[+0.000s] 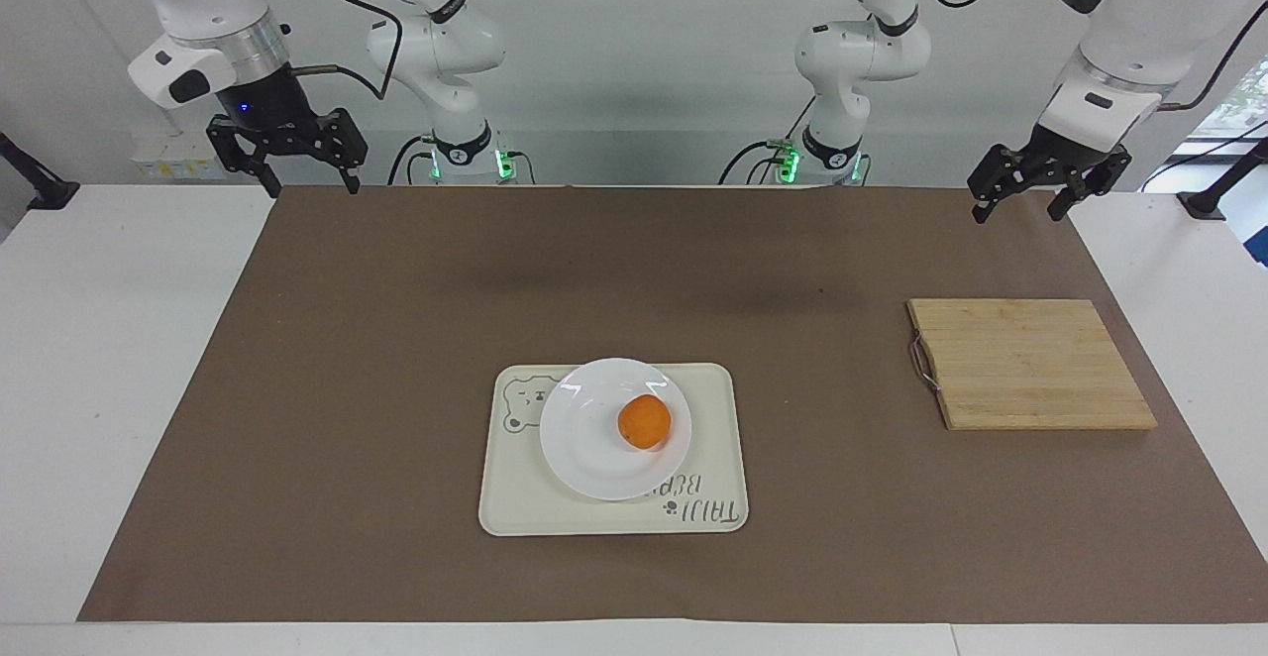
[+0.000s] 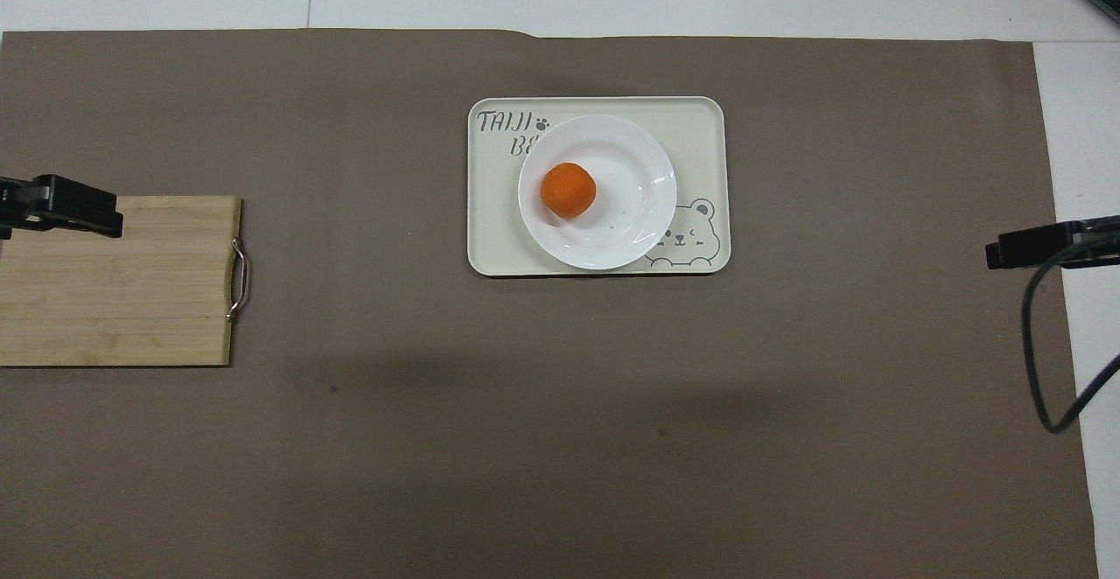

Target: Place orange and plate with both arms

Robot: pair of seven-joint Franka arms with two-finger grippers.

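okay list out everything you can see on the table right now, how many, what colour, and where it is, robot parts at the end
orange: one, bright orange, on the plate.
plate: one, glossy white, on the tray.
tray: one, cream with a bear drawing, mid-table on the mat.
cutting board: one, light wood with a metal handle, toward the left arm's end of the table.
mat: one, brown, covering most of the white table.
left tool: one, black, open, above the cutting board's end; this arm waits.
right tool: one, black, open, over the middle of the mat's side at the right arm's end.
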